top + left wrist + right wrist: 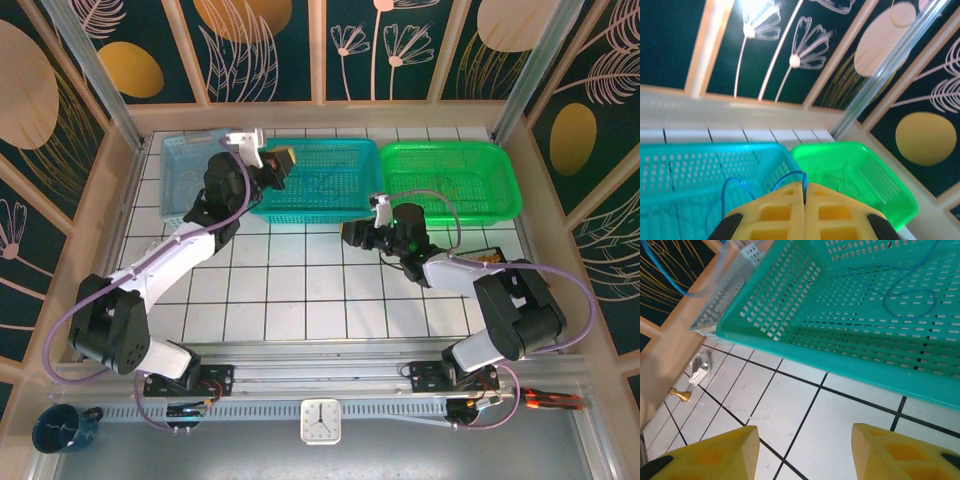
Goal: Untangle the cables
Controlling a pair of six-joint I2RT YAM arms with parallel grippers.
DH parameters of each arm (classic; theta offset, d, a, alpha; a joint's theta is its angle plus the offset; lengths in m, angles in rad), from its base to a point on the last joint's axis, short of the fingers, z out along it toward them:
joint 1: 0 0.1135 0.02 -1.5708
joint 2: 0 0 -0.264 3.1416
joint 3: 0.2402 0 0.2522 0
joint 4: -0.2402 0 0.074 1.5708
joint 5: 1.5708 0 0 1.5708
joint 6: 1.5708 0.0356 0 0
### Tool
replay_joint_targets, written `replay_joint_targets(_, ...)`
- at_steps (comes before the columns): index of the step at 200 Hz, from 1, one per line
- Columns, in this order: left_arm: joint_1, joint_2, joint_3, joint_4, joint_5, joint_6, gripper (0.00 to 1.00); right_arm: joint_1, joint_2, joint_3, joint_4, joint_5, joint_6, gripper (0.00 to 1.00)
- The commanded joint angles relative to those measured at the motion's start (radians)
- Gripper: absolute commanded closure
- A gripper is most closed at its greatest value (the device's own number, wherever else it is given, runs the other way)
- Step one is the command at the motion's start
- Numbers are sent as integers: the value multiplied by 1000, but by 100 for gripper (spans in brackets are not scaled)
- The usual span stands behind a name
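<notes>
One thin blue cable point(790, 173), looping out of the clenched left end effector point(804, 187), above the teal basket point(690, 167), right end effector point(805, 440) released over the white tiled surface point(785, 405)

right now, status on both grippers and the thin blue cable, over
Left gripper shut on thin blue cable above teal perforated plastic basket. Right gripper open, empty, over white tiled table. Nothing blocking.

Three baskets line the far edge of the table point(300, 290), side by side: left basket point(178, 180) at the far left corner, middle basket point(310, 215) next, right basket point(450, 216) toward the far right corner. A cable point(910, 290) lies in the middle basket.
</notes>
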Motion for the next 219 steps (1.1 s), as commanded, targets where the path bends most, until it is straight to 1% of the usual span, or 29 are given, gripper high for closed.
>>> replay_joint_targets(1,21,55,68,1,-9,68,100,-10,-43,30,-65,33,0,46)
replay_joint_targets(38,53,134,126,-9,-3,101,100,-35,-144,4,-133,66,7,43)
replay_joint_targets(79,63,219,160,2,15,114,100,-98,-265,-11,-227,87,-2,41)
replay_joint_targets(82,63,224,162,0,19,117,95,-103,-273,-10,-234,88,-4,41)
replay_joint_targets(86,63,231,165,-3,20,120,84,-108,-283,-10,-243,90,-4,40)
replay_joint_targets(92,62,238,167,-11,20,126,62,-115,-297,-7,-259,94,-7,39)
replay_joint_targets(100,64,239,168,-20,10,133,39,-124,-317,-4,-278,102,-10,38)
replay_joint_targets(108,65,237,163,-23,0,137,22,-132,-336,-1,-298,106,-15,36)
replay_joint_targets(120,66,224,149,-23,-15,145,2,-137,-360,4,-320,118,-19,34)
replay_joint_targets(132,69,208,140,-35,-24,151,1,-144,-384,8,-342,133,-22,30)
replay_joint_targets(143,69,191,134,-50,-28,158,1,-148,-400,14,-365,150,-25,29)
replay_joint_targets(150,70,177,127,-58,-31,163,1,-150,-409,17,-380,164,-28,25)
replay_joint_targets(170,70,126,88,-69,-50,167,1,-154,-425,32,-426,220,-39,23)
replay_joint_targets(171,70,123,85,-70,-51,167,1,-153,-425,33,-428,222,-41,22)
replay_joint_targets(174,70,114,76,-71,-55,165,1,-153,-427,35,-433,232,-41,16)
replay_joint_targets(179,70,97,61,-70,-62,164,1,-153,-429,38,-446,256,-42,13)
replay_joint_targets(199,70,16,-24,-67,-96,161,1,-156,-439,37,-470,341,-36,12)
replay_joint_targets(210,70,-36,-81,-61,-136,159,1,-157,-446,24,-463,386,-30,11)
replay_joint_targets(219,70,-84,-141,-48,-176,159,1,-159,-452,11,-455,427,-24,8)
